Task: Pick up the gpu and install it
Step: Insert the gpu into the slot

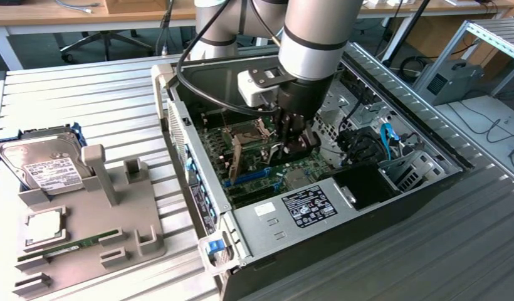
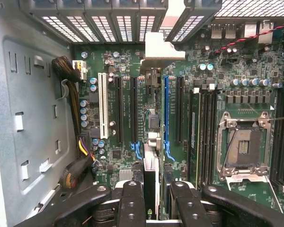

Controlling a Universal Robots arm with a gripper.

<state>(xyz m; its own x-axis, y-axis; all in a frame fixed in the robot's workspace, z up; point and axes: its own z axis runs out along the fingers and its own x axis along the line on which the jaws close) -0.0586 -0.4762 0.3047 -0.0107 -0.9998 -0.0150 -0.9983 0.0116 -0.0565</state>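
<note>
My gripper (image 1: 292, 145) reaches down inside the open computer case (image 1: 199, 207), low over the green motherboard (image 2: 206, 56). It is shut on the gpu (image 2: 150, 177), which the wrist view shows edge-on between the two black fingers (image 2: 131, 203). The card's silver end bracket (image 2: 163, 47) points at the case's rear slot openings. The card hangs in line with the expansion slots, between a black slot (image 2: 133, 109) and the blue slot (image 2: 166, 109). I cannot tell whether its edge touches a slot.
A white slot (image 2: 102, 106), cable bundles (image 2: 78, 156) and the bare CPU socket (image 2: 244, 146) flank the card. Outside the case a grey holder (image 1: 89, 232) carries a hard drive (image 1: 39, 166), a chip (image 1: 44, 227) and a RAM stick (image 1: 69, 248). A power supply (image 1: 311, 207) fills the case's near corner.
</note>
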